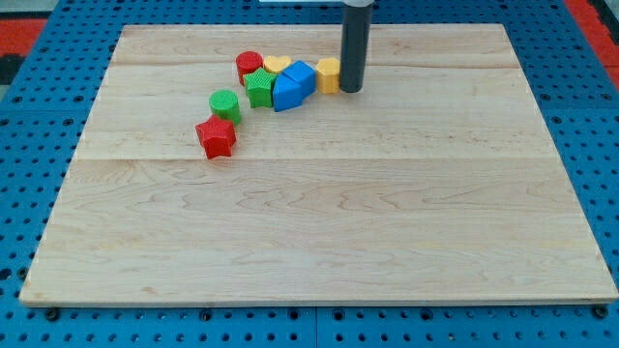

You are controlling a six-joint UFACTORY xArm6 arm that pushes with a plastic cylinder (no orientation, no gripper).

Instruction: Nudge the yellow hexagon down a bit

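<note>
The yellow hexagon [328,74] sits near the view's top, at the right end of a cluster of blocks. My tip [350,91] stands right beside its right side, touching or nearly touching it. To the hexagon's left lie two blue blocks [292,86] pressed together, then a green star-like block [258,88], a second yellow block [277,65] behind them, and a red cylinder [250,66].
A green cylinder [224,104] and a red star block [216,137] lie lower left of the cluster. The wooden board [319,232] rests on a blue pegboard table [39,87].
</note>
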